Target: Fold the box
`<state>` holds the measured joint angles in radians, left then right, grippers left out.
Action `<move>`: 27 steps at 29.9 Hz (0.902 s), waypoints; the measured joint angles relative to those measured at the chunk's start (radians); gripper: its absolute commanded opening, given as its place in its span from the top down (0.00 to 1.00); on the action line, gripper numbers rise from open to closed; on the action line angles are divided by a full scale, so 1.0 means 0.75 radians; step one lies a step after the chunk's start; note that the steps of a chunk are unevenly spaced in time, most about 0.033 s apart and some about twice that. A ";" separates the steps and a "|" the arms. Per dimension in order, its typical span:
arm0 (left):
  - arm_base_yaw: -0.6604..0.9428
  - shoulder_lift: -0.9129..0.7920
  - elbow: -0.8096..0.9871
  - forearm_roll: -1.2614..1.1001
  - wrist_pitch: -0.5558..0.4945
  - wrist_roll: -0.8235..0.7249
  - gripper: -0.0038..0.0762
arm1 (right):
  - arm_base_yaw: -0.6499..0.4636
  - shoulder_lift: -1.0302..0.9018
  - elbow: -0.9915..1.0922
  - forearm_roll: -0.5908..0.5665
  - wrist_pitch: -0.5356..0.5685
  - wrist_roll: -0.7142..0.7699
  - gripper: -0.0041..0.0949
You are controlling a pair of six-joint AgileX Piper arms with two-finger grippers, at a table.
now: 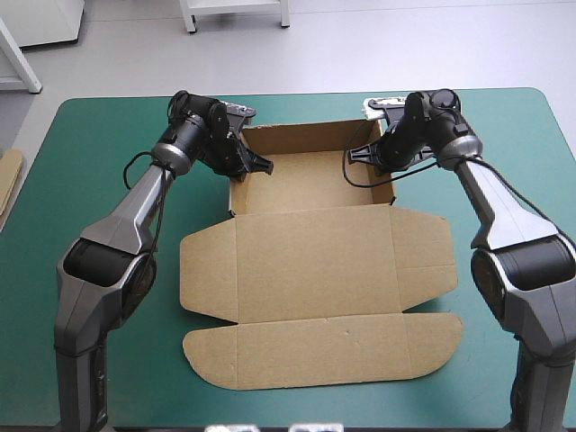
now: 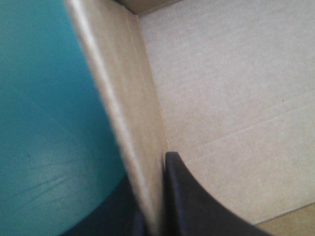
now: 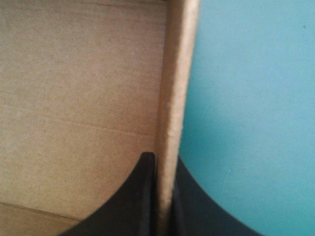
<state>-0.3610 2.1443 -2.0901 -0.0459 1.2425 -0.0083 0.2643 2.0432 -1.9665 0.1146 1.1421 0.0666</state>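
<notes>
The brown box (image 1: 315, 180) stands as an open tray at the far middle of the table, its walls raised and its lid (image 1: 315, 297) lying flat toward the near edge. My left gripper (image 1: 241, 162) is shut on the tray's left wall (image 2: 125, 103), one black finger (image 2: 189, 196) inside the tray and the other outside. My right gripper (image 1: 382, 155) is shut on the right wall (image 3: 174, 98), with one black finger (image 3: 140, 196) inside the tray.
The teal-green cover (image 1: 90, 180) lies bare on both sides of the box. An edge of more brown board (image 1: 9, 175) shows at the table's left edge. White furniture legs stand beyond the far edge.
</notes>
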 measured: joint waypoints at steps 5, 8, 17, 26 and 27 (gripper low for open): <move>0.000 0.026 -0.001 0.002 -0.004 -0.005 0.96 | 0.019 0.042 0.000 -0.042 0.000 0.028 0.97; 0.000 0.032 -0.006 0.002 -0.004 -0.005 0.96 | 0.023 0.053 0.000 -0.055 0.000 0.041 0.97; 0.001 0.045 -0.010 0.002 -0.010 -0.010 0.96 | 0.023 0.060 -0.004 -0.056 -0.001 0.047 0.97; 0.000 0.045 -0.010 0.000 -0.041 0.011 0.69 | 0.024 0.065 -0.011 -0.066 0.030 0.036 0.70; -0.001 0.045 -0.010 0.000 -0.044 0.019 0.63 | 0.025 0.067 -0.015 -0.065 0.033 0.035 0.69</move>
<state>-0.3621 2.1783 -2.0979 -0.0455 1.2096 0.0058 0.2833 2.0936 -1.9777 0.0657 1.1665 0.0926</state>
